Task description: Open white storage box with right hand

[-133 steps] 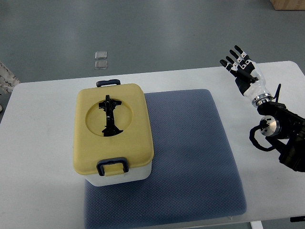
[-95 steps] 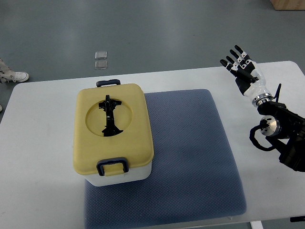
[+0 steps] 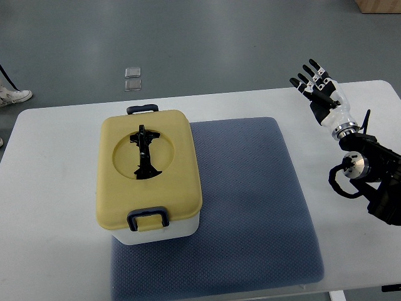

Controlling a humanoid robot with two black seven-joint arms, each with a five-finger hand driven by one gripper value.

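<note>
The white storage box (image 3: 160,231) stands on the left part of a blue-grey mat (image 3: 250,200). Its yellow lid (image 3: 147,169) is closed, with a black folding handle (image 3: 144,153) lying in a round recess. A dark latch (image 3: 148,217) sits at the near end and another (image 3: 142,109) at the far end. My right hand (image 3: 317,88) is raised over the table's far right corner, fingers spread and empty, well apart from the box. The left arm is out of view.
The white table (image 3: 50,188) carries the mat and box. On the grey floor beyond lie two small clear pieces (image 3: 132,78). A person's shoe (image 3: 14,96) shows at the left edge. A wooden corner (image 3: 379,5) shows at top right.
My right hand and the box have not moved. The person's shoe at the left edge has shifted a little further left.
</note>
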